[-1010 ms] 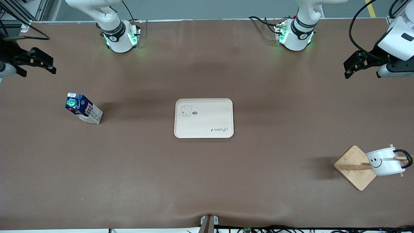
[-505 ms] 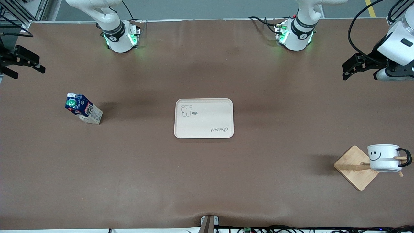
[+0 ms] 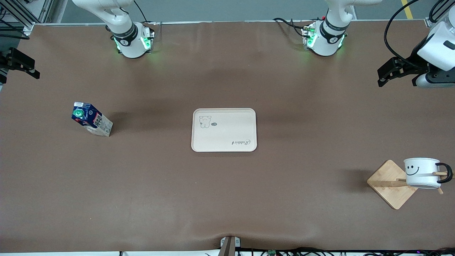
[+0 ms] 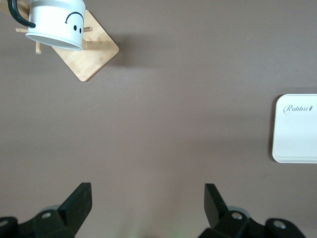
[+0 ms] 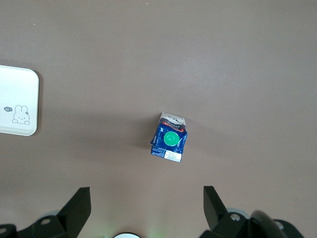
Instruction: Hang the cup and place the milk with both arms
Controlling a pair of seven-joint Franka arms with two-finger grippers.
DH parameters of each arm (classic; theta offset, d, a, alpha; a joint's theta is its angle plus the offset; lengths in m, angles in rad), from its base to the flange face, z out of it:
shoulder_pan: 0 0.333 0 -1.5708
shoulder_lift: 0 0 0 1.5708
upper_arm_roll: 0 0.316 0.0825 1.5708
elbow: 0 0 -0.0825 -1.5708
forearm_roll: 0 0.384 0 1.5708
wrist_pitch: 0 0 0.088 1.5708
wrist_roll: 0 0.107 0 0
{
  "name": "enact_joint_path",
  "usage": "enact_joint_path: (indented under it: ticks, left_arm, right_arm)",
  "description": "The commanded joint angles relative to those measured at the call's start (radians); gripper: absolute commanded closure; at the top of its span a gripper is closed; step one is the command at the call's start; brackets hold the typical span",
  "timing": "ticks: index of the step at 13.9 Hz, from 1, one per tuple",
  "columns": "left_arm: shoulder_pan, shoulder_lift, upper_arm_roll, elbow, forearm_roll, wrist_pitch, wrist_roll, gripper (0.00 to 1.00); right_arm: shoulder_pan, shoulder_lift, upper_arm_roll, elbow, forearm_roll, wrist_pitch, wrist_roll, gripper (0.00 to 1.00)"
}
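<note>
You've got the cup (image 3: 421,172) already hanging: its black loop handle (image 3: 446,173) is hooked over a peg of the wooden mug rack (image 3: 391,184), which stands at the left arm's end of the table, nearer the front camera than the tray (image 3: 224,130). The smiley face points toward the tray. In the left wrist view the cup (image 4: 54,24) hangs over the rack's square bamboo base (image 4: 91,57).

Milk carton (image 3: 91,119) is standing on the bare table toward the right arm's end, well apart from the tray, not on it. The green cap (image 3: 78,113) shows on the blue top. The right wrist view looks almost straight down on it (image 5: 169,140).

The tray sits mid-table with nothing on it except its printed rabbit and lettering.

Left gripper (image 3: 387,73) is up over the table edge at the left arm's end, well apart from the cup. Your left wrist view shows its fingers (image 4: 79,201) spread wide, nothing between them.

Right gripper (image 3: 21,64) is over the table edge at the right arm's end, well apart from the milk. Its fingers (image 5: 214,203) are also spread wide and hold nothing.
</note>
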Motion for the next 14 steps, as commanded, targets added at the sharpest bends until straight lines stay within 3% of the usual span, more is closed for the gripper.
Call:
enact_joint_path:
  ticks: [1, 14]
  left_arm:
    - [0.017, 0.009, 0.005, 0.028, -0.005, -0.022, 0.005, 0.0]
    - [0.022, 0.01, 0.001, 0.031, 0.002, -0.022, 0.016, 0.0]
  right_arm:
    - [-0.005, 0.018, 0.004, 0.031, -0.011, -0.02, -0.001, 0.0]
    - [-0.002, 0.02, 0.004, 0.035, -0.042, -0.02, 0.005, 0.0]
